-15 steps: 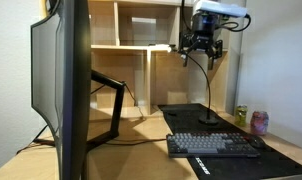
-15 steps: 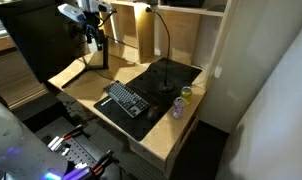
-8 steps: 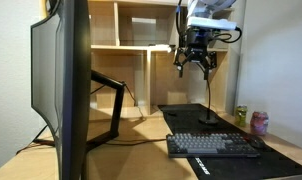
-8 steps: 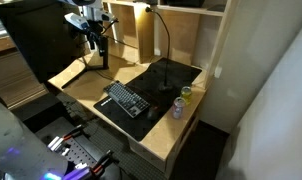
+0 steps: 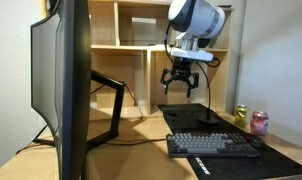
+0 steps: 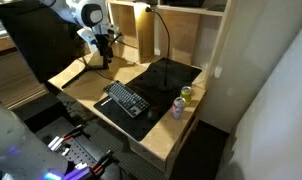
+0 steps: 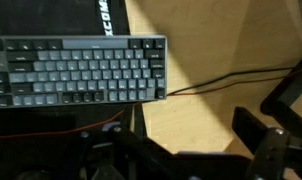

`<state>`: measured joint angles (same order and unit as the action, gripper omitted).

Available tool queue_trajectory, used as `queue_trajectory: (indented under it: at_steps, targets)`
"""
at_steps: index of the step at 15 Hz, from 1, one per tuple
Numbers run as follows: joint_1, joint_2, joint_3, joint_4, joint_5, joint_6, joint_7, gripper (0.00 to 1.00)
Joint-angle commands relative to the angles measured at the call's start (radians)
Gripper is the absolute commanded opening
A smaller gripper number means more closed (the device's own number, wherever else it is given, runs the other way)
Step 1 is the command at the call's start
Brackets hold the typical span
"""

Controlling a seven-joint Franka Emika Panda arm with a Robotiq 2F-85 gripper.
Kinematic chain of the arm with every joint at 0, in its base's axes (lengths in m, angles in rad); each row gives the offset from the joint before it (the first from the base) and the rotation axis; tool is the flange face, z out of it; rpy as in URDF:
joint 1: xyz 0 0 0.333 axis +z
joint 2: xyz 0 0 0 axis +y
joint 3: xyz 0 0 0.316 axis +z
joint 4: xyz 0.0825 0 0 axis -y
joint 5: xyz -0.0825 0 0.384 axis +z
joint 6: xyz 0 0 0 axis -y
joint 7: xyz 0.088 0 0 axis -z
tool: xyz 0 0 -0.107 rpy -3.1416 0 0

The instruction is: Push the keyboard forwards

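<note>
Hovering high above the desk (image 5: 141, 127), your gripper (image 5: 181, 82) hangs with jaws spread wide. The keyboard (image 5: 215, 145) lies untouched on the mat (image 5: 181, 125) at its five o'clock, so the whole push is left.

Item: one arm (image 5: 196, 18), white-cased, is reaching in from above in both exterior views, its wrist pointing straight down. The black gripper (image 5: 179, 86) is hanging in mid-air; its fingers are standing apart and are holding nothing between them.
</note>
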<state>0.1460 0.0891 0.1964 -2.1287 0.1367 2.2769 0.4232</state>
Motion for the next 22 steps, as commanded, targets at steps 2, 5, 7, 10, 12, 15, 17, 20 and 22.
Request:
queue_trajectory:
  at_steps: [2,5,7,10,12,15,17,20,22]
  targets:
    - [0.058,0.120,-0.028,0.024,-0.071,0.220,0.135,1.00]
    - [0.064,0.112,-0.030,0.010,-0.041,0.196,0.113,1.00]
    - [0.065,0.111,-0.031,0.010,-0.041,0.196,0.114,1.00]
    - [0.084,0.166,-0.048,0.033,-0.100,0.201,0.164,1.00]
    - [0.100,0.223,-0.055,0.059,-0.123,0.250,0.185,1.00]
    - [0.136,0.271,-0.091,0.071,-0.178,0.323,0.238,1.00]
    - [0.165,0.300,-0.123,0.084,-0.215,0.356,0.278,1.00]
    - [0.203,0.329,-0.169,0.105,-0.272,0.388,0.325,1.00]
    - [0.240,0.345,-0.217,0.114,-0.330,0.436,0.390,1.00]
